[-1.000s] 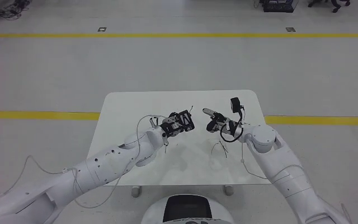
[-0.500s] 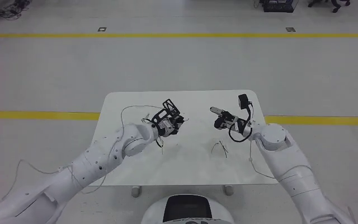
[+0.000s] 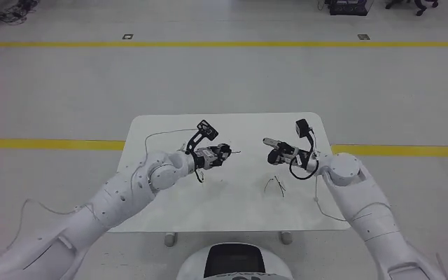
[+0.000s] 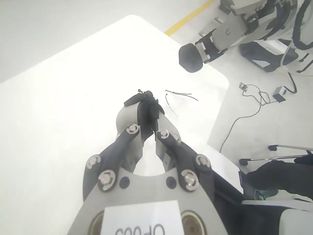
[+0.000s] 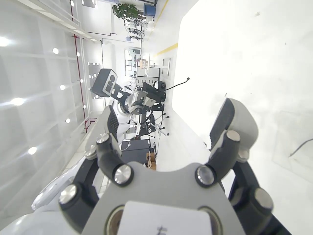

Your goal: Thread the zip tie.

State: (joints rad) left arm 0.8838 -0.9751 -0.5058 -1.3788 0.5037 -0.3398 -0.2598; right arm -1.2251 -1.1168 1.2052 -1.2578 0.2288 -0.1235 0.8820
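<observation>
My left gripper hovers over the middle of the white table, shut on a thin black zip tie. The left wrist view has the tie's head poking out past the closed fingertips. In the right wrist view the held tie juts from the left gripper toward me. My right gripper faces it from a short gap away, open and holding nothing, its two fingers spread wide.
Three loose black zip ties lie on the table below the right gripper, and they also lie just beyond my left fingertips as loose ties. The table's rounded corner is near them. Cables trail on the floor beyond.
The two grippers have drawn apart: the left one pulled back leftward with the tie and turned its wrist, and the right one shifted right.
</observation>
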